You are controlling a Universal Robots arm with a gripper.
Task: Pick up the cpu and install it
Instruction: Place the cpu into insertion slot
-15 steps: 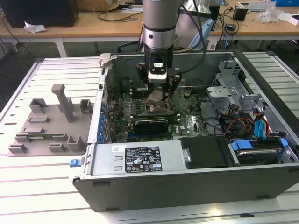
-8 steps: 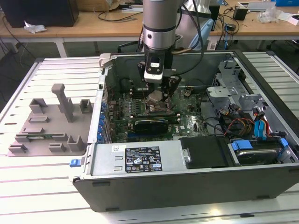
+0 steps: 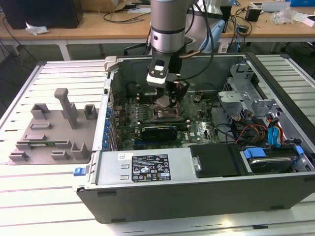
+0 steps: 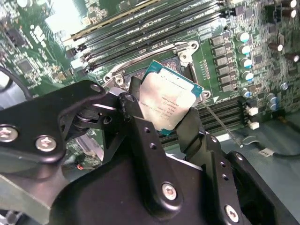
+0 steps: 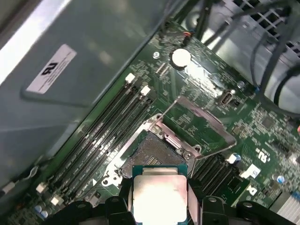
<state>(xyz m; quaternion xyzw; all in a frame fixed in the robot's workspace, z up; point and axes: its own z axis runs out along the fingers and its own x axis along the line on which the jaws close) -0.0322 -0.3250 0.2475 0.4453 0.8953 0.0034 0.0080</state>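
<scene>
- Pinching the cpu (image 4: pixel 168 103) by two opposite edges, the gripper (image 4: pixel 164 111) presses its black fingers (image 4: pixel 194 129) against the chip's sides. The silvery top faces the camera in both wrist views.
- The cpu hangs over the open socket (image 5: pixel 149 154) on the green motherboard (image 5: pixel 262 126), slightly tilted in the second wrist view. Whether any corner touches the socket cannot be told.
- A thin metal load frame (image 5: pixel 206 117) stands hinged up at one edge of the socket, leaving the contact field bare.
- Long dark memory slots (image 5: pixel 110 124) run beside the socket, between it and the case's grey wall.
- In the exterior view the arm (image 3: pixel 167 24) comes straight down into the open computer case (image 3: pixel 197 196), ending over the middle of the board, nearer the case's far wall than its near one.
- The case lies on its side on a pale slatted metal table (image 3: pixel 44 196) and covers most of it.
- A grey plastic tray (image 3: pixel 54 128) with upright posts lies flat toward the table's edge at the exterior view's left, just beside the case.
- Beyond the table's far edge stand wooden benches (image 3: pixel 98 27) strewn with cables and small parts. A dark box (image 3: pixel 44 12) sits at the bench corner on the exterior view's left.
</scene>
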